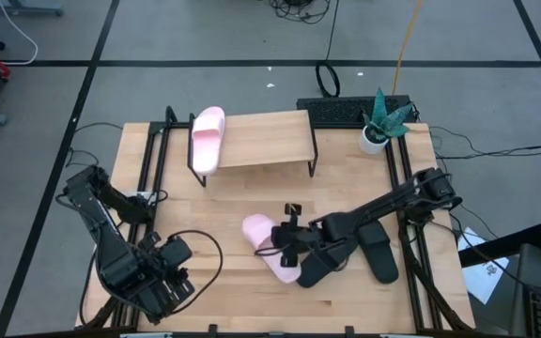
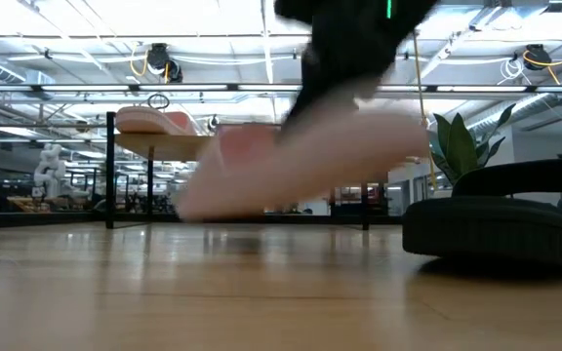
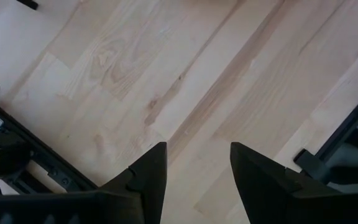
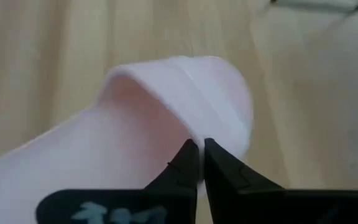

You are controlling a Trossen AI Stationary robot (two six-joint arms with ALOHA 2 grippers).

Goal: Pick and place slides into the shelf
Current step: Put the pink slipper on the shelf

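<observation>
One pale pink slide (image 1: 207, 139) lies on the left end of the light-wood shelf (image 1: 266, 141) at the table's far side. My right gripper (image 4: 201, 155) is shut on the second pink slide (image 1: 269, 246) at the table's middle. In the low view this slide (image 2: 301, 161) is tilted, one end raised. Two black slides (image 1: 319, 266) (image 1: 379, 252) lie flat on the table just right of it. At the near left corner, my left gripper (image 3: 197, 168) stands open over bare wood. My right gripper pinches the pink slide's wide strap (image 4: 191, 127) at its edge, low on one side of the arch, between its two fingers. The fingers come slanting down from the table's right side. The slide is tilted; whether its lower end (image 2: 188, 207) touches the table I cannot tell.
A potted plant (image 1: 381, 122) and a dark keyboard (image 1: 346, 111) stand at the far right behind the shelf. Black frame rails (image 1: 153, 169) run along both table sides. Cables loop near the left arm (image 1: 209, 249). Bare wood lies between the shelf and the slides.
</observation>
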